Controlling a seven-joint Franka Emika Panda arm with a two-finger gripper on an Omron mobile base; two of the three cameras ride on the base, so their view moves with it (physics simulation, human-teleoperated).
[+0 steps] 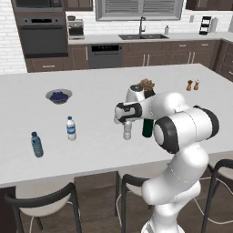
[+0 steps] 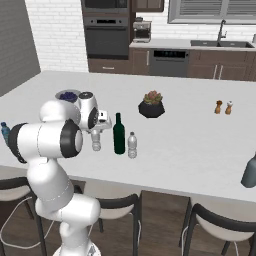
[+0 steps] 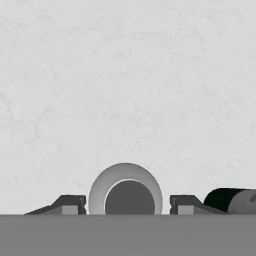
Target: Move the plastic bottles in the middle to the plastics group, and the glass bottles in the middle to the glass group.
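One of the plastic bottles in the middle (image 1: 127, 132) (image 2: 96, 143), clear with a grey cap, stands upright on the white island counter (image 1: 91, 82). My gripper (image 1: 128, 124) (image 2: 96, 134) (image 3: 127, 206) hangs straight over it, pointing down. From above, the bottle (image 3: 126, 186) sits between my fingertips (image 3: 74, 205) with a thin gap on each side. Just to its right stand the dark green glass bottle (image 1: 147, 128) (image 2: 119, 134) (image 3: 222, 199) and a second clear bottle (image 2: 132, 145). The plastics group, a blue-labelled bottle (image 1: 71, 129) and a blue-tinted bottle (image 1: 37, 144), stands at the counter's left.
A dark bottle (image 2: 249, 172) stands at the far right edge of the counter. A potted plant (image 1: 146, 84) (image 2: 152, 105), a bowl of blueberries (image 1: 58, 96) (image 2: 67, 95) and two shakers (image 1: 193, 85) (image 2: 223, 107) sit farther back. Stools (image 1: 41, 202) line the near side.
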